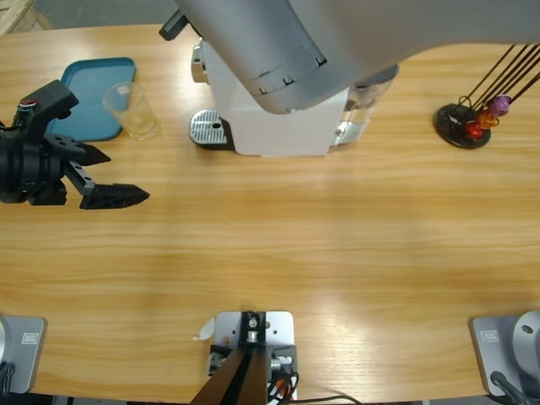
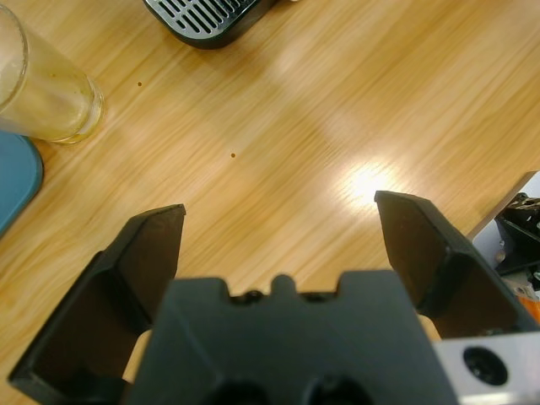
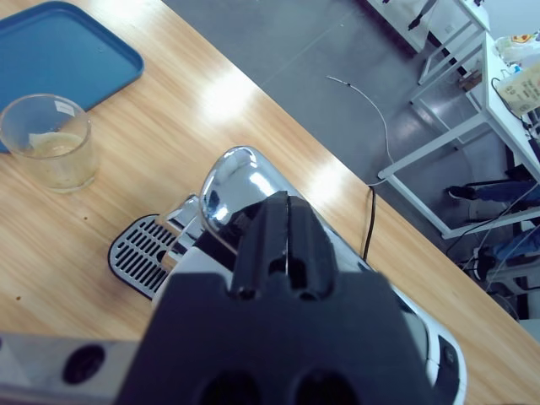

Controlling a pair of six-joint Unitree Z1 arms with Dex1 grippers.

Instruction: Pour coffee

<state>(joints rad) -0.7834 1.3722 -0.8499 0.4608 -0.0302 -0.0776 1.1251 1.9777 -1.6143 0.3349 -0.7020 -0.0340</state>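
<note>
Left wrist view: left gripper [image 2: 278,245] jaws wide, empty. Glass [image 2: 38,89] stands up-left, near. Right gripper [image 3: 285,240] jaws closed above coffee machine [image 3: 253,219].

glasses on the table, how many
1: a clear glass stands on the wood beside the blue tray, left of the coffee machine. The big arm overhead may hide others.

Tabletop [image 1: 295,245] is pale wood, smooth, grain running long, with a soft sheen under the lamps. Clear glass [image 1: 132,110] shows a smeared, cloudy wall. Blue tray [image 1: 91,89] looks like matt plastic. Coffee machine [image 3: 253,245] has a mirror-bright chrome head over a white glossy shell, and a perforated metal drip grid [image 1: 209,128]. Left tool [image 2: 278,253] is matt black plastic.
</note>
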